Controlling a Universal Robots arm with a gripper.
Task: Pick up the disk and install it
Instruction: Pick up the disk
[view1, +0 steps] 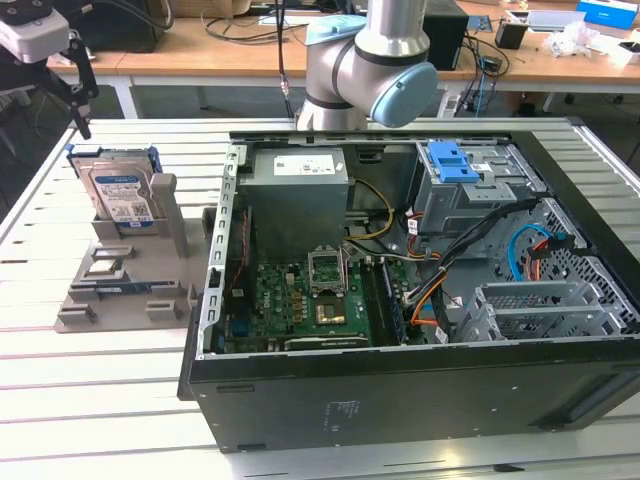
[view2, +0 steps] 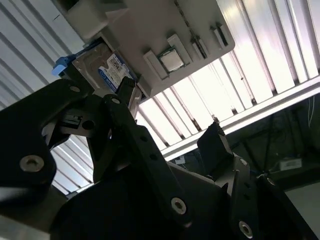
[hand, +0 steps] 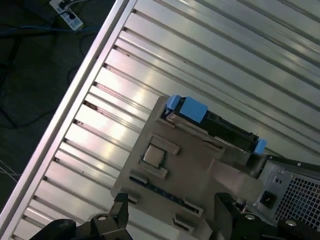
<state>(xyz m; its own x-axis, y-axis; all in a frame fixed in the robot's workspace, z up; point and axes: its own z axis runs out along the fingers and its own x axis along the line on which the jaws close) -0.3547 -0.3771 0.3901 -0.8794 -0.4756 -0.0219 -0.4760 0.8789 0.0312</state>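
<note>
Jaws of the gripper (view1: 80, 100) gape wide, holding nothing, at the upper left of the exterior view. Just below and right of them, the disk (view1: 118, 190) stands on edge in a grey holder (view1: 130, 295), its thin top edge running left to right.

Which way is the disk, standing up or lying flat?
Standing up. The disk sits on its edge in a slot of the gray holder, label facing out, outside the computer case.
</note>
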